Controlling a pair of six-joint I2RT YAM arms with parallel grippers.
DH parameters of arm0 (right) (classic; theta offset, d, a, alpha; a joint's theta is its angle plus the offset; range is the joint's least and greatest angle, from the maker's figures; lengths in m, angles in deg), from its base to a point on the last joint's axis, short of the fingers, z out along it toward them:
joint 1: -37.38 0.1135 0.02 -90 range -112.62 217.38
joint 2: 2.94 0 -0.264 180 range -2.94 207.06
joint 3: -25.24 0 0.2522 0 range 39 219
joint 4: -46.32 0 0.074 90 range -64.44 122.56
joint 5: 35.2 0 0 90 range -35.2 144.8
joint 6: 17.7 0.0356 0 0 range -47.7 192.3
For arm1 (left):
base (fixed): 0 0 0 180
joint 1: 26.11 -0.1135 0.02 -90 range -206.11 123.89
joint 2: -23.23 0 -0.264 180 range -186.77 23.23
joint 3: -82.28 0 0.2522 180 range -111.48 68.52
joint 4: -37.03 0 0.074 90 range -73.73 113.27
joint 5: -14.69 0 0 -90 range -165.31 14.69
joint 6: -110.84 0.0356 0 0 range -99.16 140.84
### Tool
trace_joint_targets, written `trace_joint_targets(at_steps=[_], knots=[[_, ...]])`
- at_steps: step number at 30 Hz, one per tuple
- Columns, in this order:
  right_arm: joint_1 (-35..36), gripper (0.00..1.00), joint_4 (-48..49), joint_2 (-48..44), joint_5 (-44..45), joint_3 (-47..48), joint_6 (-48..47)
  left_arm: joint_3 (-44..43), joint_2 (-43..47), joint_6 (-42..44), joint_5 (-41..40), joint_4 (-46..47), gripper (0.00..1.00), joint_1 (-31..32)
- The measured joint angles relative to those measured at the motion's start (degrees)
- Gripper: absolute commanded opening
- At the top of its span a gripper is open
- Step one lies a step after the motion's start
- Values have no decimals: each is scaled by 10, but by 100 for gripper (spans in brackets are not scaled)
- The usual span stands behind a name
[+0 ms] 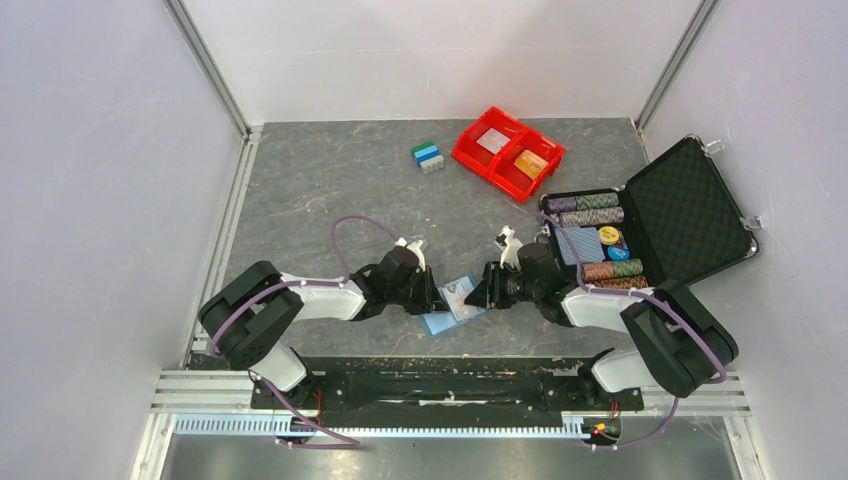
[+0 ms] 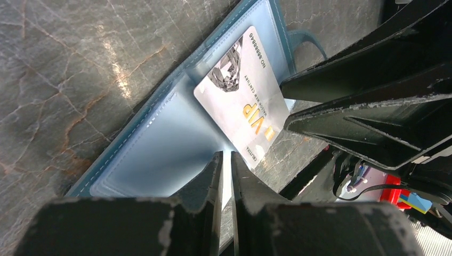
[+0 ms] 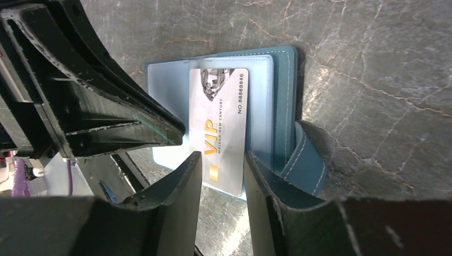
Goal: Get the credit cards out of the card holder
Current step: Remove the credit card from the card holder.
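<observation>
The light-blue card holder (image 1: 440, 322) lies spread open on the table between my two grippers. A silver-grey credit card (image 2: 240, 101) marked VIP lies flat on top of one panel (image 3: 264, 106). My left gripper (image 2: 226, 156) is pinched shut on the edge of the holder's other panel (image 2: 149, 149). My right gripper (image 3: 224, 154) is open, with one finger on each side of one end of the card (image 3: 218, 122). One right fingertip rests by the holder's dark blue strap (image 3: 306, 160). In the top view the left gripper (image 1: 437, 297) and right gripper (image 1: 480, 292) face each other across the holder.
A red two-compartment bin (image 1: 462, 155) at the back holds a whitish card (image 1: 493, 140) and an orange card (image 1: 530, 163). An open black case (image 1: 690, 210) with poker chips (image 1: 590, 208) stands at the right. A small blue-and-green block (image 1: 428, 155) lies beside the bin.
</observation>
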Motion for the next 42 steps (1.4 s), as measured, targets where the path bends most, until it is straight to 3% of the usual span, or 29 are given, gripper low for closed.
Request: trace_joint_targets(at_steps=[7,23,28,33,35,42], knots=[[0,37,27,14,-23,-3,20,2,-11,0,9,20,16,0],[-10,15,110,34,-29,-36,71,8,-18,0,16,35,15,-2],[-3,1,127,35,-54,-38,86,10,-18,0,18,42,16,0],[0,0,136,34,-75,-39,97,12,-17,0,23,45,16,0],[0,0,134,29,-76,-40,100,15,-13,0,24,44,18,0],[-2,0,115,-54,-61,-46,114,29,83,-2,9,-19,44,0]])
